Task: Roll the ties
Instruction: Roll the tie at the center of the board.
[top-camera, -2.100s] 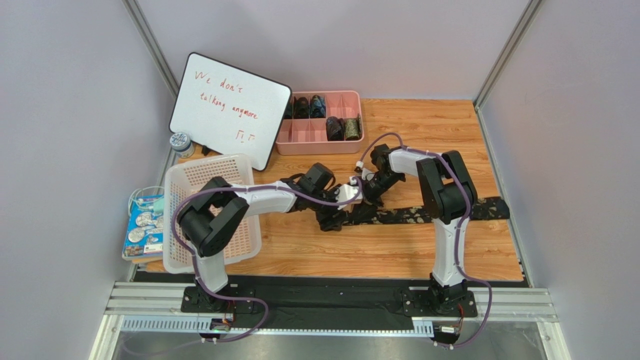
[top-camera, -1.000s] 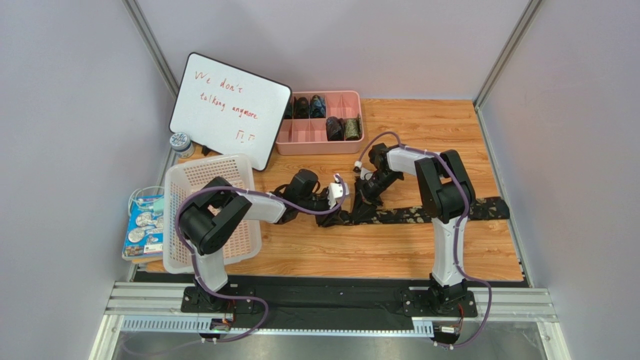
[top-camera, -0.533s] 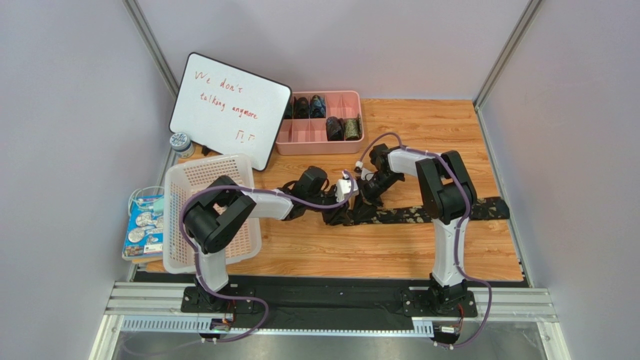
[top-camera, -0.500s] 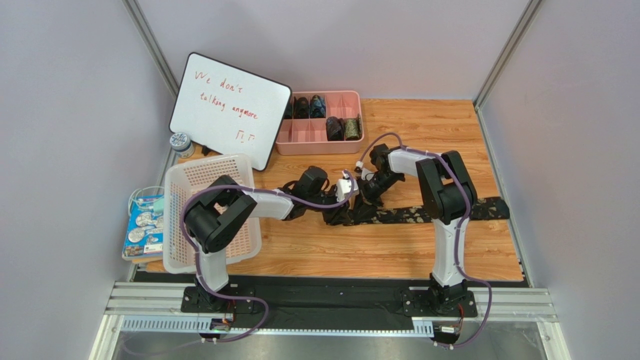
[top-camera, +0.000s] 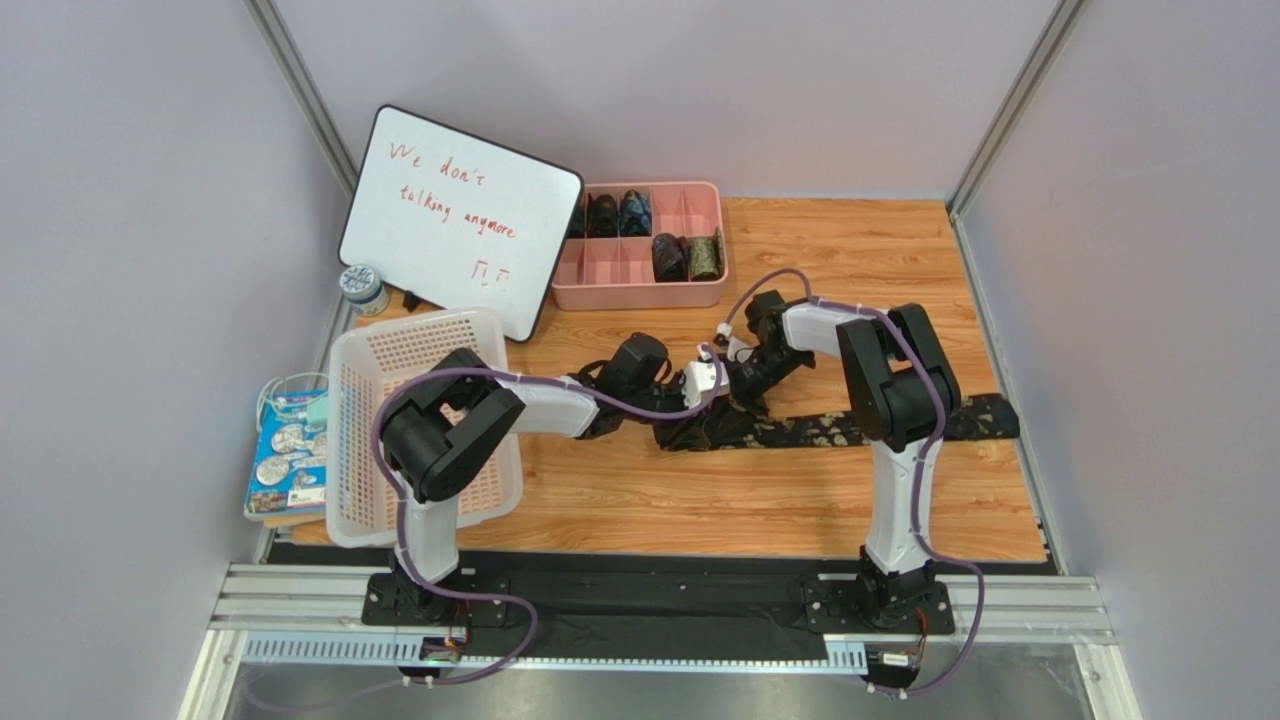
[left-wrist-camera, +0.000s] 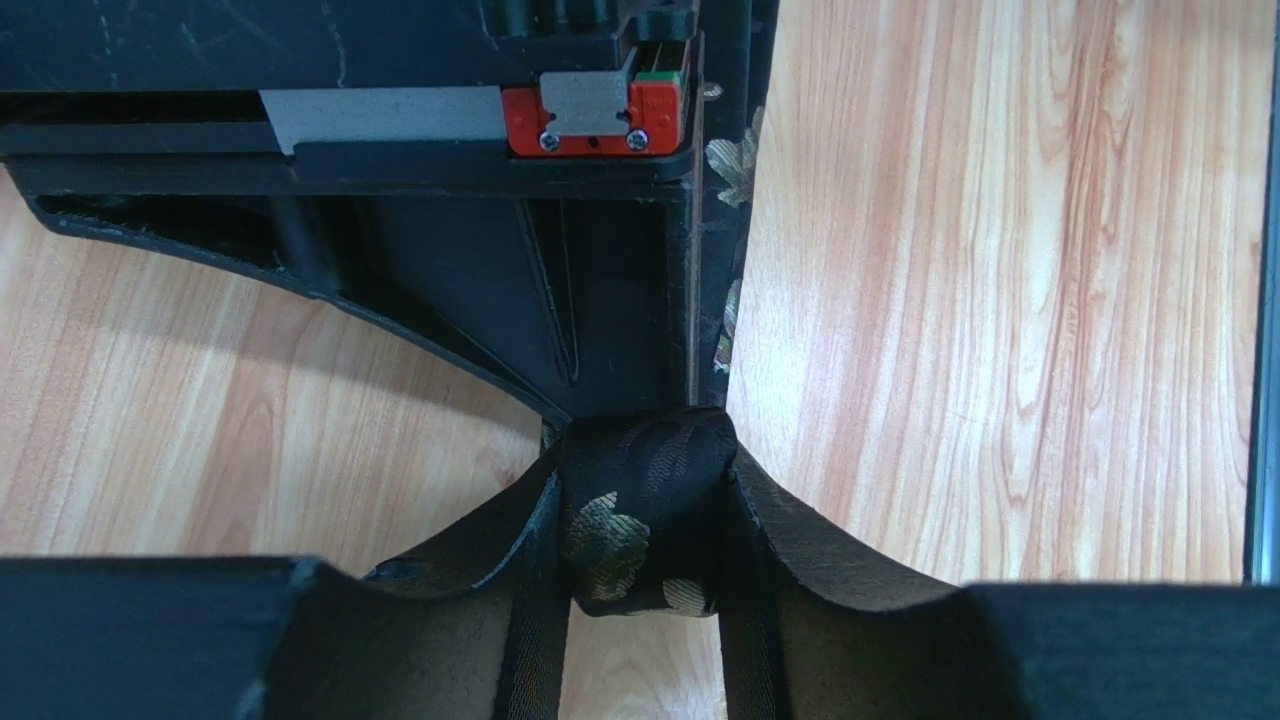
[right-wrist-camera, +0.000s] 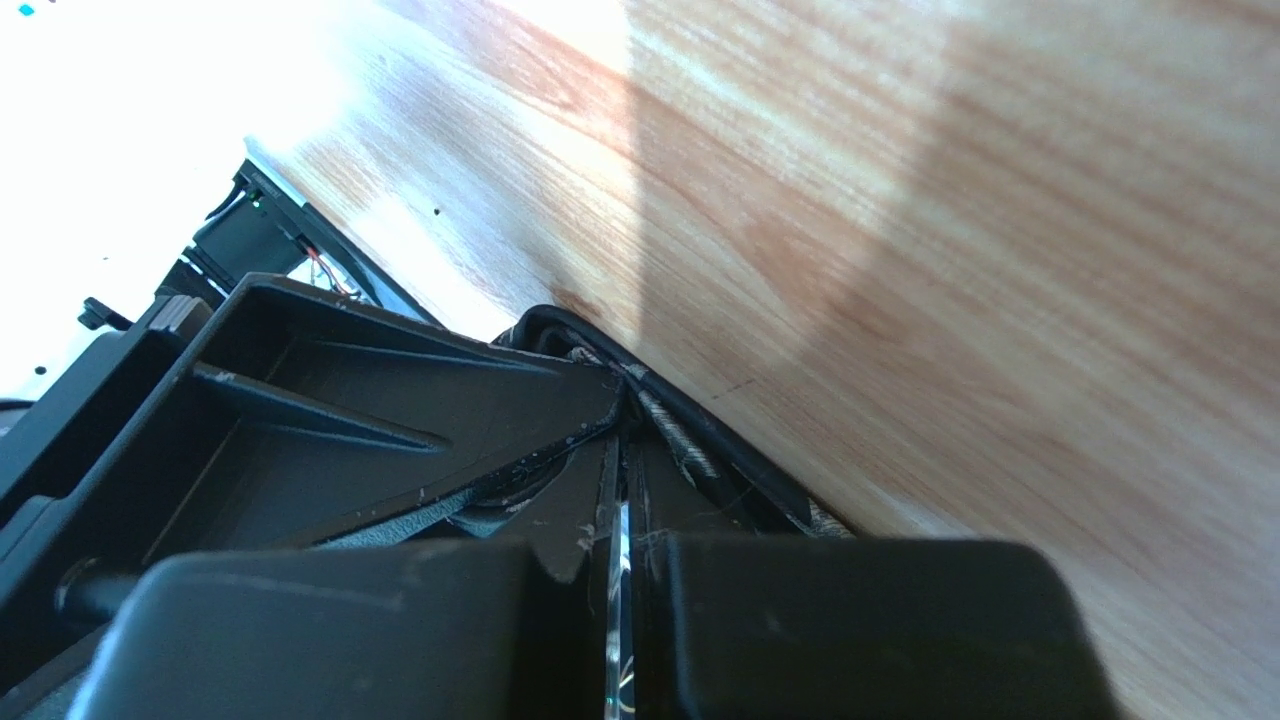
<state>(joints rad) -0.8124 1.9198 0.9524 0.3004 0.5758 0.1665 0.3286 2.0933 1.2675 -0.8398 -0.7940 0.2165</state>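
Wooden table underneath — left gripper pinches the rolled end of a tie between its fingers; right gripper, fingers pressed together, meets that roll tip-on. On the near side of the pink tray, the tie's flat tail runs off rightward.

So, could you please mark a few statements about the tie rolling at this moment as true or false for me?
1. The left gripper clasps the rolled end of the tie. True.
2. The tie is rolled up completely. False: a long stretch lies flat on the wooden table.
3. The pink divided tray holds rolled ties. True.
4. The whiteboard lies inside the white basket. False: it stands propped behind the basket.
5. The right gripper is wide open. False: it is shut.
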